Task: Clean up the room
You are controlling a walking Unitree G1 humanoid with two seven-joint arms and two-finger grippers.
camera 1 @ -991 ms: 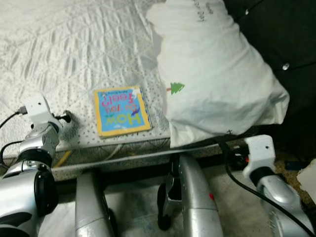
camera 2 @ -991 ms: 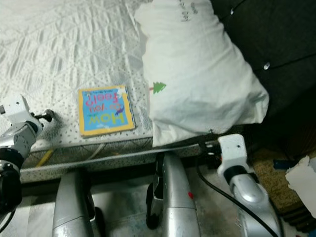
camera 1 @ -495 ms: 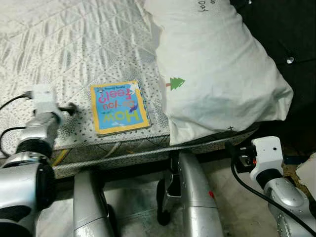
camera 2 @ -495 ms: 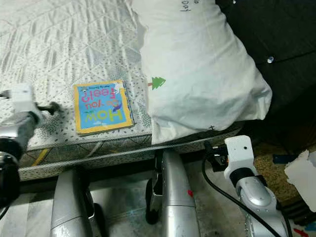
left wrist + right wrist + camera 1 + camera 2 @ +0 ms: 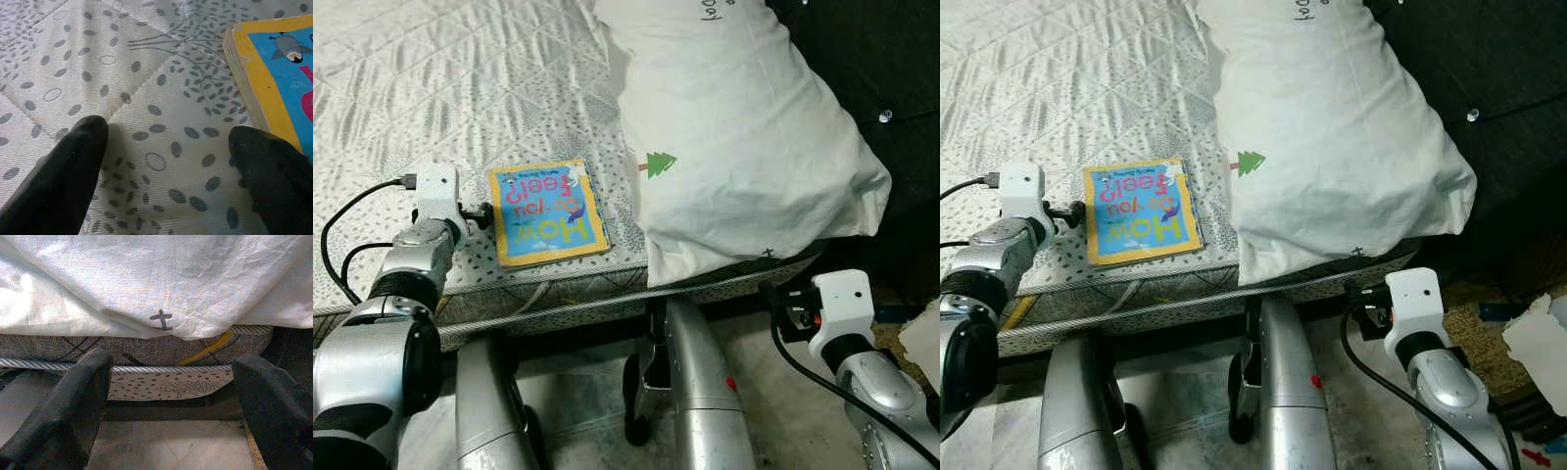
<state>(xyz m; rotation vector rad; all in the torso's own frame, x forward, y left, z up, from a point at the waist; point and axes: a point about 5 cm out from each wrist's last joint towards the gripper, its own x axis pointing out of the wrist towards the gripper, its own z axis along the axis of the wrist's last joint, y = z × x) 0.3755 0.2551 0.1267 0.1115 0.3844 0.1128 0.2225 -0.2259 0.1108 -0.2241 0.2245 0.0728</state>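
Quilted, speckled mattress lay beneath the left gripper, whose fingers were spread apart and resting on the fabric, the yellow-edged book lying flat just beside one fingertip. Lower down, the right gripper hung with fingers parted and empty, facing the mattress edge under the white pillow.

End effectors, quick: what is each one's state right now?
Left end effector: open, holding nothing, low over the bed beside the book.
Right end effector: open, holding nothing, facing the bed's edge under the pillow.
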